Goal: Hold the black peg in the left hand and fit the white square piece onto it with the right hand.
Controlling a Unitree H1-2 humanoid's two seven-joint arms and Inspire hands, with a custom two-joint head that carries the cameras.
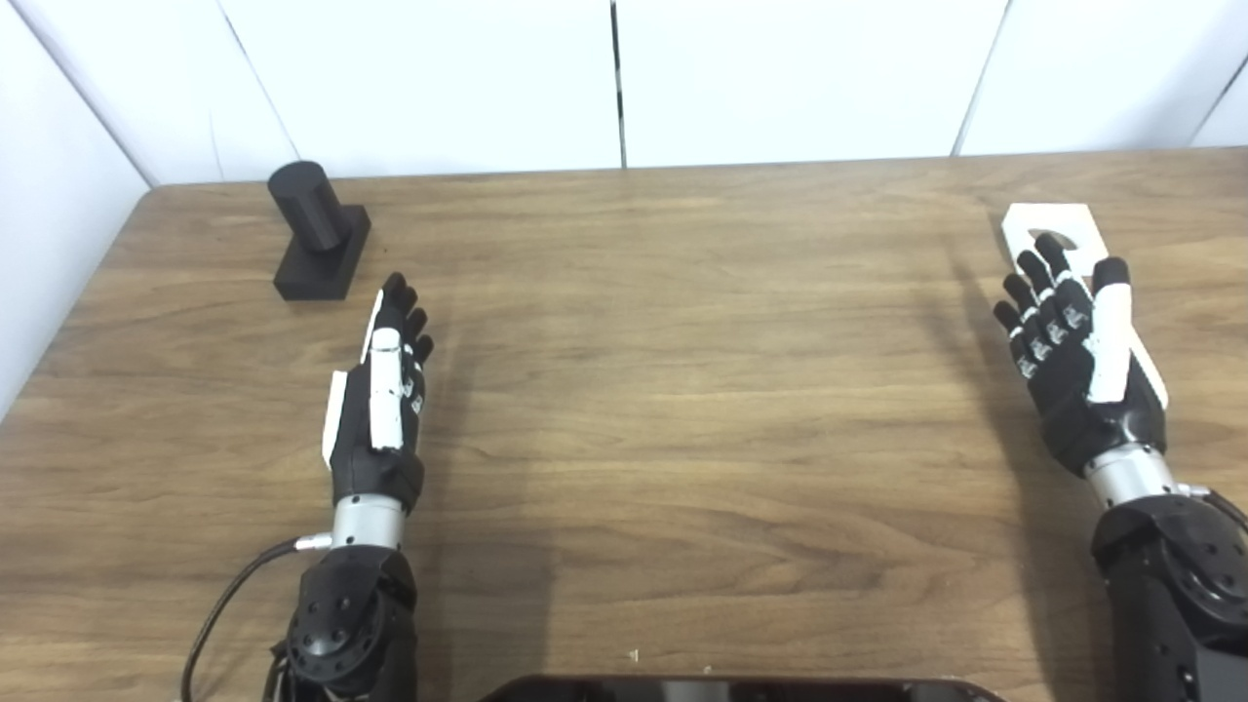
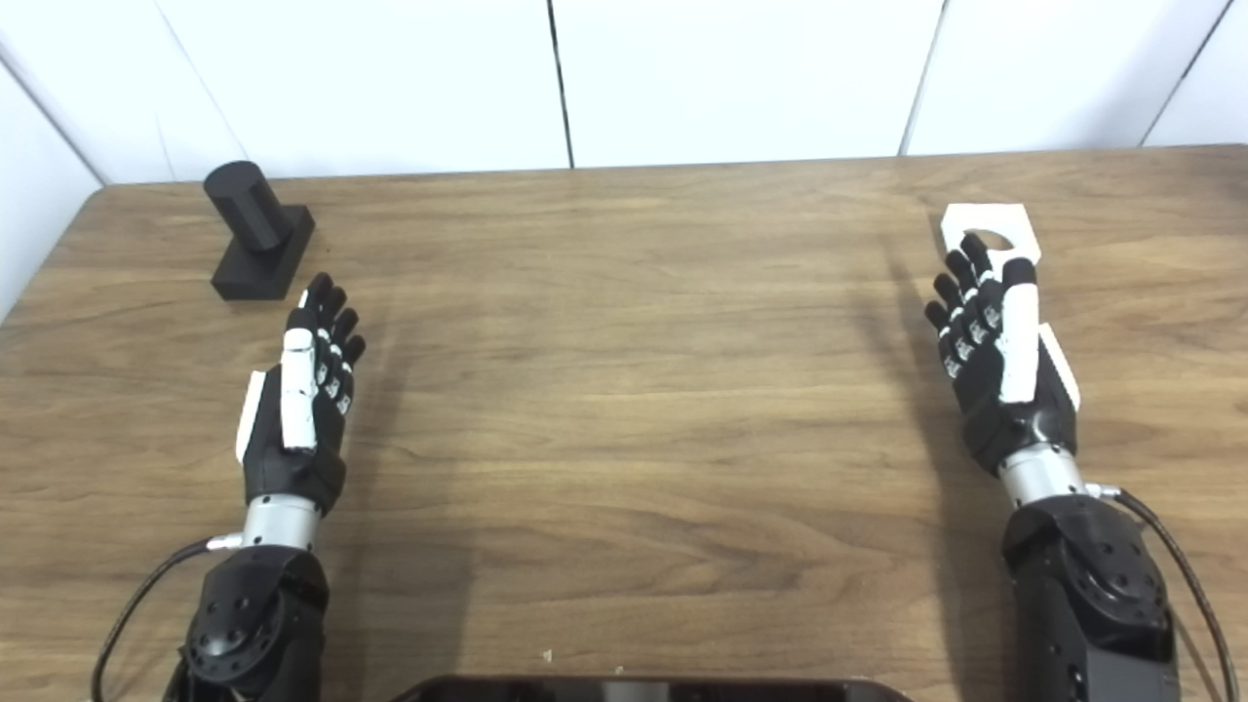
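No step is complete: the black cylindrical peg on its square base (image 1: 317,239) stands ungrasped at the wooden table's (image 1: 682,390) far-left corner, just beyond the empty, straight-fingered left hand (image 1: 382,395), while the flat white piece with a round hole (image 2: 990,226) lies flat at far right, partly hidden by the right hand (image 2: 999,361), fingers spread, holding nothing.

A wood-grain counter (image 1: 682,390) fills most of the view, brown with darker streaks running left to right. Behind its far edge stand white wall panels (image 1: 419,78), split by a thin dark vertical seam (image 1: 617,83) near the middle and fainter slanted seams toward either side. At the near edge of the counter, bottom centre, a dark glossy rim (image 1: 741,688) cuts into the frame. A small pale speck (image 1: 633,656) lies on the wood just beyond it
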